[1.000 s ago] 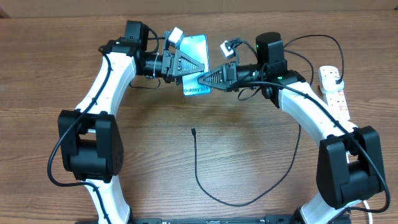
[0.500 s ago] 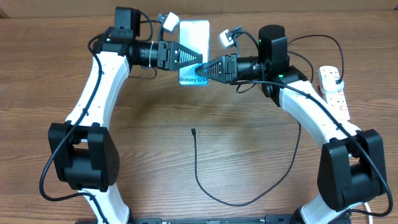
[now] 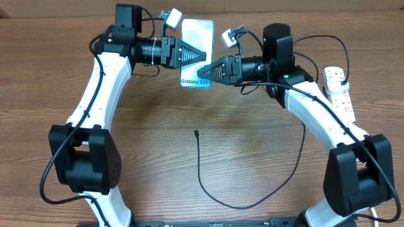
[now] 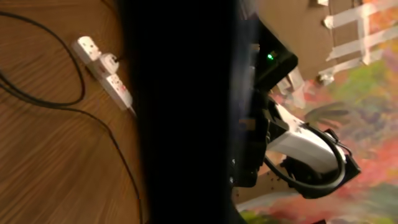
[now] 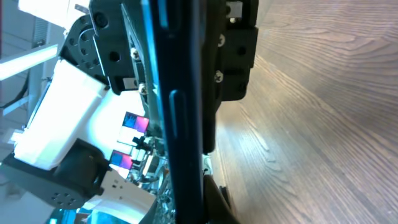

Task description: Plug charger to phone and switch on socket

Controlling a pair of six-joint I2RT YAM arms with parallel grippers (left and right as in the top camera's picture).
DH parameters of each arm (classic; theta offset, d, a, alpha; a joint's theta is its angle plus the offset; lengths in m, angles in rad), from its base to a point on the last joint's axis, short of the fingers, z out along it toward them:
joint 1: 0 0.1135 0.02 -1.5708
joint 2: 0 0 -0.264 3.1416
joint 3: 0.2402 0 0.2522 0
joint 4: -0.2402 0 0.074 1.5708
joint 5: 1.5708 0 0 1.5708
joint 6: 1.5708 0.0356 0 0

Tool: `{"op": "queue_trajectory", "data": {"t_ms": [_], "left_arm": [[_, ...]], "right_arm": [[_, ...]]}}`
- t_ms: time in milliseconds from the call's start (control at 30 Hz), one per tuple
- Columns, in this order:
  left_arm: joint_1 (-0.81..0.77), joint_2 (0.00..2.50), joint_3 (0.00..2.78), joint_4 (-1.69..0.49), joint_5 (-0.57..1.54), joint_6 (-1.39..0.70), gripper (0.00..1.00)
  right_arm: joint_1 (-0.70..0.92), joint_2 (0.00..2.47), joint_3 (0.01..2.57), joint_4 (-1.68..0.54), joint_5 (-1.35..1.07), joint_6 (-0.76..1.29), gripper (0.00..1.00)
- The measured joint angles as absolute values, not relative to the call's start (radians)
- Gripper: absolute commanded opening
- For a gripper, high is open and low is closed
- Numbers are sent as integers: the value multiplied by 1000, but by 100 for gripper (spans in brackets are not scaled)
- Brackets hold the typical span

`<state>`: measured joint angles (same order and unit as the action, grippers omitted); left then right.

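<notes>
The phone (image 3: 196, 38), light blue screen facing up with dark "Galaxy S24+" text, is held off the table at the far middle. My left gripper (image 3: 203, 55) is shut on its left side, and my right gripper (image 3: 201, 73) is shut on its lower right edge. The phone (image 4: 186, 112) fills the left wrist view as a dark mass; in the right wrist view the phone (image 5: 180, 124) is an edge-on dark bar. The charger (image 3: 198, 164) lies on the table, connector tip near the centre. The socket (image 3: 338, 91) lies at the far right with the white plug in it.
The charger cable loops from the table's middle toward the front and back up to the right. The socket (image 4: 102, 71) and thin black cables also show on the wood in the left wrist view. The socket's thick white cord runs along the right edge.
The left gripper has closed on the phone. The phone went from tilted to square with the table and shifted slightly farther back, with the right gripper still on it.
</notes>
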<state>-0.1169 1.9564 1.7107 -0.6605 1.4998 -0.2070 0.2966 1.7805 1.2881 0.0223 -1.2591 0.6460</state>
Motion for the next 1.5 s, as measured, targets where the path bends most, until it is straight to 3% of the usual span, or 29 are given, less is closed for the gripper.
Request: {"op": "queue_trajectory", "data": {"t_ms": [133,233,300,533,733,1033,1500], "left_arm": [[-117,1952,1716,-690,1467,-204,4],[-117,1937,1727,-780,1379,-204,4],[-117,1928,1730,-846,1300,-202,4],[-117,1924,1734,-1114,839,-204,4],[-121,1922,1636,-1149,648,-204,4],[-131,1922,1400,-1070,669,-204,4],[-131,1922,1343,-1042,780,-204,4]], "right_arm": [[297,1782,1283,-43,-1248,661,61],[295,1791,1277,-91,-1242,653,75],[287,1793,1274,-147,-1238,634,99],[223,1793,1271,-421,-1145,511,100],[205,1793,1269,-670,-907,466,100],[210,1793,1268,-854,-531,447,100],[210,1793,1268,-846,-450,444,100]]}}
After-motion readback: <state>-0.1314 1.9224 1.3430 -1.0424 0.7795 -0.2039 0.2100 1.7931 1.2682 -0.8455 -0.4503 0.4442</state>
